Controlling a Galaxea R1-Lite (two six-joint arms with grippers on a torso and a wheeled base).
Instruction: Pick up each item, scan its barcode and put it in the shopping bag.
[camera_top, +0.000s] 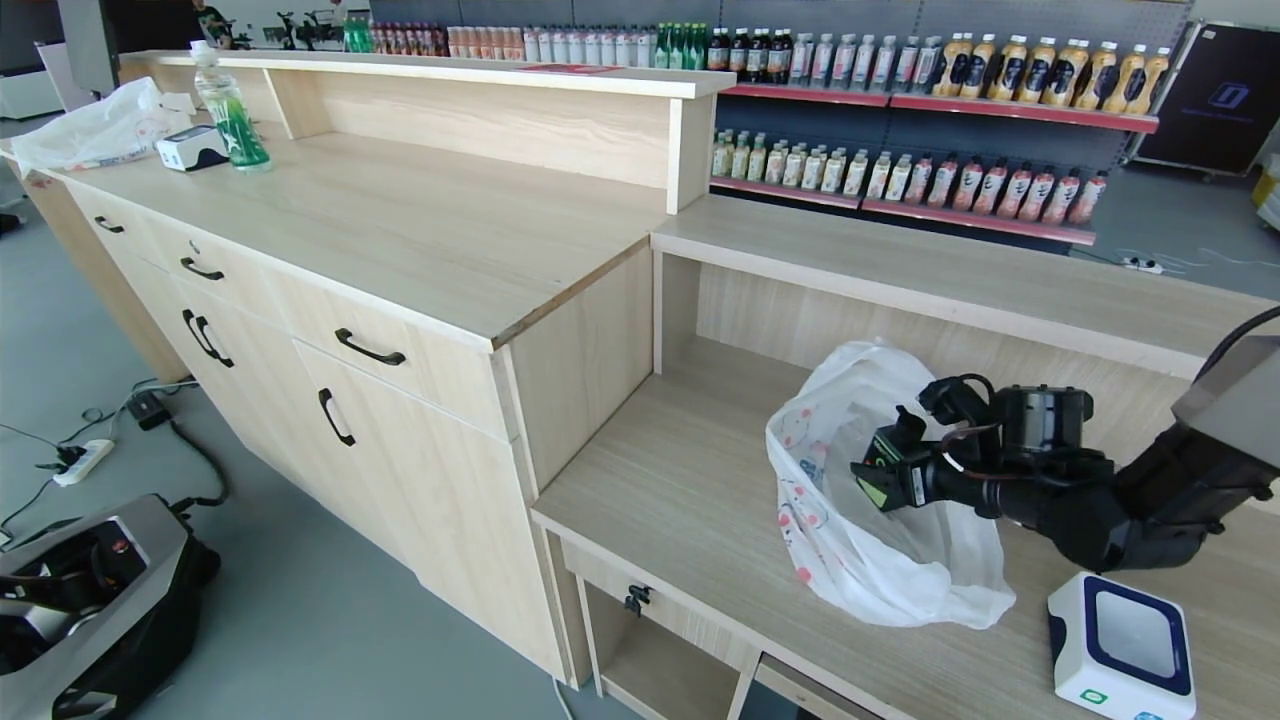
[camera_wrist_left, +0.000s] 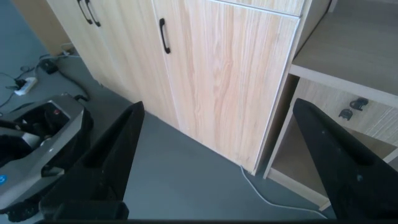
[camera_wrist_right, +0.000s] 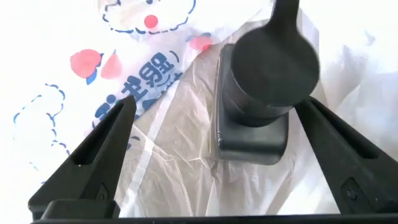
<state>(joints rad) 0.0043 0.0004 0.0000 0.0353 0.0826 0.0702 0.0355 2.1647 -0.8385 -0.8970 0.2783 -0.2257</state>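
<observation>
Your left tool hangs with its fingers apart, facing the grey floor beside the cabinet doors. Your right tool comes in from the right, fingers apart and empty, over the shopping bag on the lower surface. A dark item with a round cap lies in the bag's plastic beneath it. A scanner sits near right, just beside the bag. Far left on the upper surface stand a green bottle, another scanner and a second bag. Drink shelves line the far wall.
</observation>
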